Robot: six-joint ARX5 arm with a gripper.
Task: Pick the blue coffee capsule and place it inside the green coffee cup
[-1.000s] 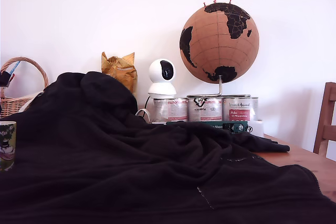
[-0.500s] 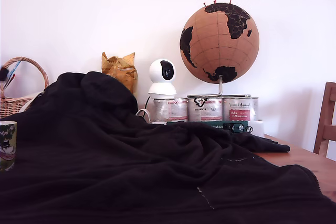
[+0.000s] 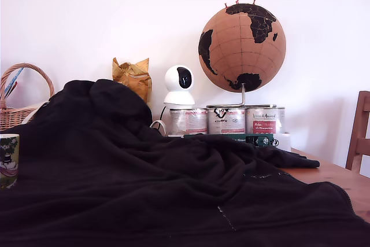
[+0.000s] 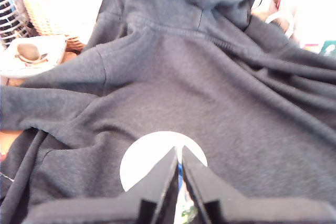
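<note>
A black hoodie (image 3: 173, 183) is covering the counter (image 3: 341, 180); the green coffee cup (image 3: 8, 160) is standing on it; the end effector is showing.

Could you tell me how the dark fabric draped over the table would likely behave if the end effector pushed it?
The dark fabric would probably bunch up rather than slide as one piece, since it lies in soft folds. Its fleecy surface and seams suggest a light, floppy garment that would sag if lifted.

tins (image 3: 226, 121): labels too small to read | mug (image 3: 8, 160): perhaps no text
</note>
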